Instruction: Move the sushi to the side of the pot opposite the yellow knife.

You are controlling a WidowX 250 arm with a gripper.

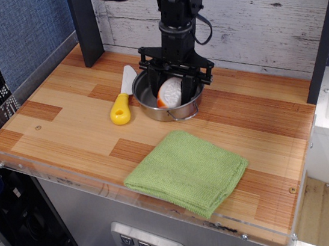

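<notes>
one sushi point(171, 92), one pot point(150, 102), one yellow knife point(121, 105), one green cloth point(186, 171)
</notes>
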